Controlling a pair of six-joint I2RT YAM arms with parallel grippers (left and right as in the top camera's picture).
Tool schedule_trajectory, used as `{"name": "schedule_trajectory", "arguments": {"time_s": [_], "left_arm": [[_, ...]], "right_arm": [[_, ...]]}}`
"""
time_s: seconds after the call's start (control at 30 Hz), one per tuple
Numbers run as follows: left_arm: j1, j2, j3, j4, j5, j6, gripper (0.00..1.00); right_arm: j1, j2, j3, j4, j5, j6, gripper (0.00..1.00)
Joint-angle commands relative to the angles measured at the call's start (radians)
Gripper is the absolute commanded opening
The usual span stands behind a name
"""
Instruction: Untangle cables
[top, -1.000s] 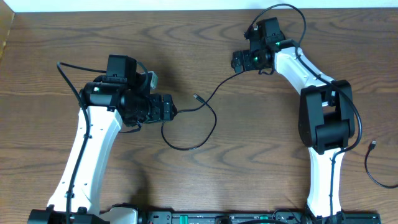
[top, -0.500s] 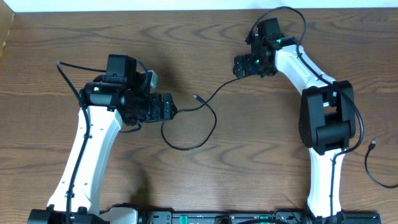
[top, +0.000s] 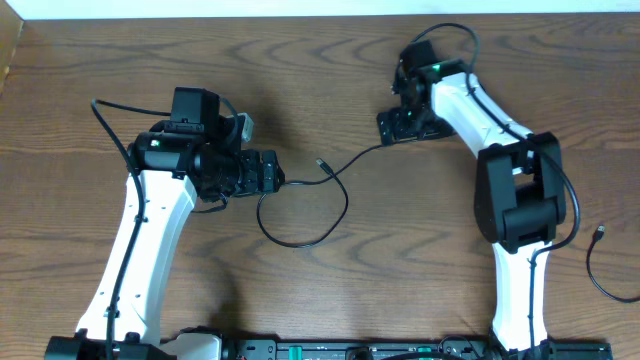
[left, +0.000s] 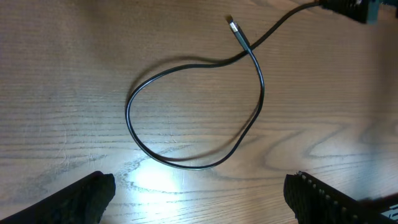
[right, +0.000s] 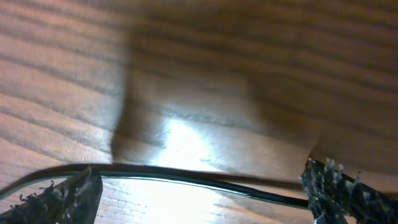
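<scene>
Left gripper (top: 270, 173) hovers at the loop's left edge with fingers spread and nothing in them, probably staged to take the slack side. One cable (top: 297, 243) lies mid-table (top: 200, 60) in a single loop, crossing itself near its silver plug (top: 320, 162), then runs up-right to the right gripper (top: 404, 122). That gripper sits low over the wood, jaws wide, with the cord passing between the fingers unpinched, likely lining up a grab. A second cable (top: 589, 268) lies well apart, far right.
</scene>
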Motion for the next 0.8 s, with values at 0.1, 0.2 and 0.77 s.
{"name": "schedule_trajectory", "arguments": {"time_s": [0.1,0.2,0.77], "left_arm": [[0.0,-0.005,0.001,-0.002,0.013,0.021,0.93],[0.0,-0.005,0.001,-0.002,0.013,0.021,0.93],[0.0,-0.005,0.001,0.005,0.013,0.021,0.93]], "right_arm": [[0.06,-0.032,-0.025,-0.027,0.01,-0.055,0.99],[0.073,-0.04,-0.025,-0.054,-0.037,-0.111,0.99],[0.09,-0.04,-0.025,-0.167,-0.15,-0.389,0.99]]}}
